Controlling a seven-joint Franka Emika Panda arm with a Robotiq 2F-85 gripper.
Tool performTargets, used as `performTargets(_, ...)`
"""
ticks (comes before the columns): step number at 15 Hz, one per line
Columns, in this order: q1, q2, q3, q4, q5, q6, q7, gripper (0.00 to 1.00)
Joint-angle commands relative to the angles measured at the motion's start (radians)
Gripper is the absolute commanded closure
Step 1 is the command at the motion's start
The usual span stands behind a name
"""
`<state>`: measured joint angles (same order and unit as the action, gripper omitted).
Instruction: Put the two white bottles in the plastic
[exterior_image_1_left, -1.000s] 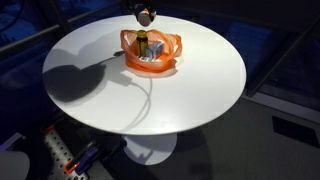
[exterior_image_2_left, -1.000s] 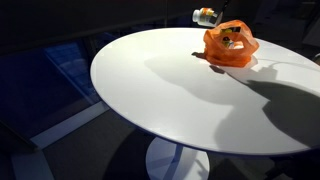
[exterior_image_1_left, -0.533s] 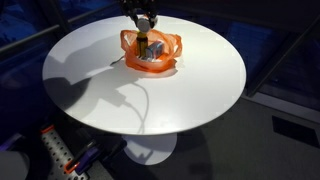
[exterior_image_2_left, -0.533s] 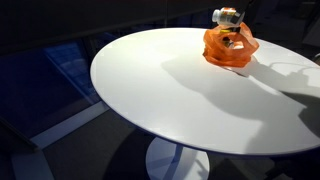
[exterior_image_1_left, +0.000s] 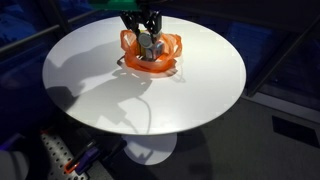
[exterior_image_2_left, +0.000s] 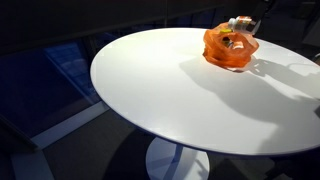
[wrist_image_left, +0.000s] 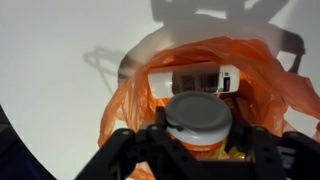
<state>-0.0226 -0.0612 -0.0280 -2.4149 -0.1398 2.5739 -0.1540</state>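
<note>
Gripper (exterior_image_1_left: 148, 32) is dropping from the upper edge into the orange plastic bag (exterior_image_1_left: 166, 60) at upper centre, clamping a white-capped bottle (wrist_image_left: 200, 118); another white bottle (wrist_image_left: 195, 80) is already lying inside, so release is nearing.

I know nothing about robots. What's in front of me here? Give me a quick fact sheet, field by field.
Surface: round white table
Container: orange plastic bag, open at the top
Arm: gripper at the bag's mouth, closed on a capped bottle
Already inside: white bottle, lying on its side
Stage: capped bottle not yet released
</note>
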Motion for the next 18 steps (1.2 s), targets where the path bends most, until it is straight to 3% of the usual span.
performTargets(1,-0.018,-0.007,-0.012,-0.019,-0.014,0.01,0.027,0.63)
performTargets(13,-0.015,0.115,-0.016,0.053,0.001,0.06,0.021,0.63)
performTargets(15,-0.015,0.12,-0.016,0.058,-0.007,0.066,0.02,0.13)
performTargets(18,-0.013,0.111,-0.014,0.059,-0.005,0.079,0.012,0.0)
